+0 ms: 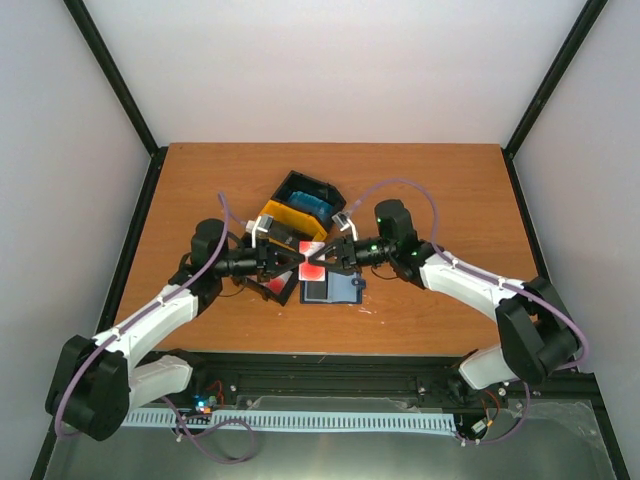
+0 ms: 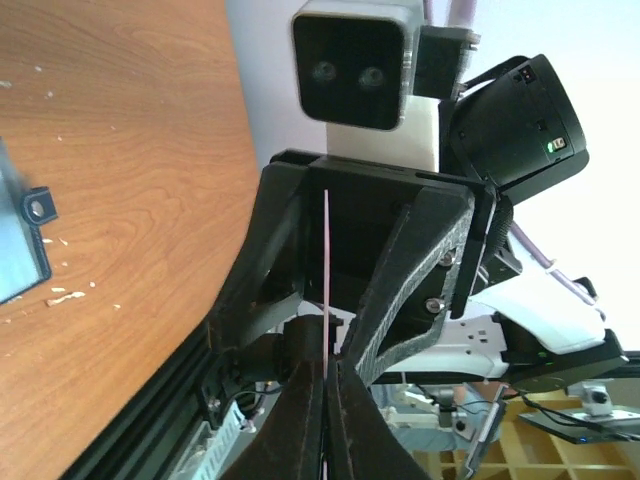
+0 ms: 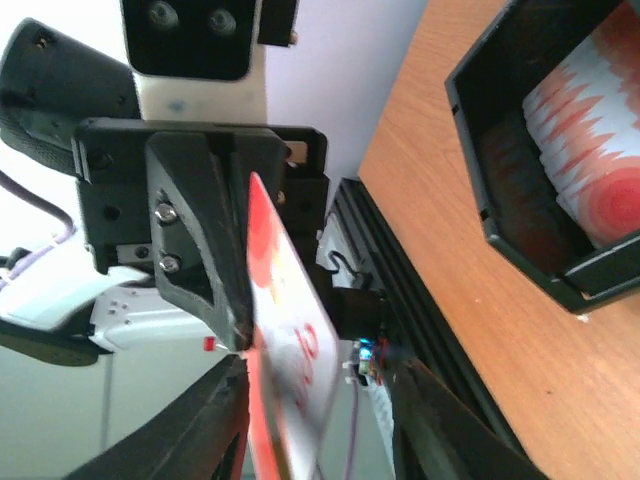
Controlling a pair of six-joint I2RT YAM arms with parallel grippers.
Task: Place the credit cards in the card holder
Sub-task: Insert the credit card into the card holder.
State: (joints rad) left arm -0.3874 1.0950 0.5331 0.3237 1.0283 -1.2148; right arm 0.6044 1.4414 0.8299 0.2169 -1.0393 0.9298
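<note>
I have both arms reaching in from their bases, forearms angled toward each other, wrists roughly level and meeting nose to nose over the middle of the table (image 1: 430, 190).

The left end effector (image 1: 300, 262) is clamped on one credit card (image 1: 312, 266). From its own wrist camera I see that card only as a thin line running between its closed fingers (image 2: 300, 420). The right end effector (image 1: 326, 258) faces it with its jaws parted. In the right wrist view its two fingers (image 3: 200, 430) stand either side of the red card with a gap on both sides, so it grips nothing.

The card holder (image 1: 338, 290) lies flat on the table just on the base side of where the end effectors meet, with its little tab toward the right arm.

My count:
- One card in the air.
- One card holder.
- One black-and-yellow bin (image 1: 283, 222) with three sections.
- One blue object (image 1: 313, 205) in the far black section.
- More red cards (image 3: 590, 130) in the black section nearest the left arm. They overlap, so I cannot tell how many.
</note>
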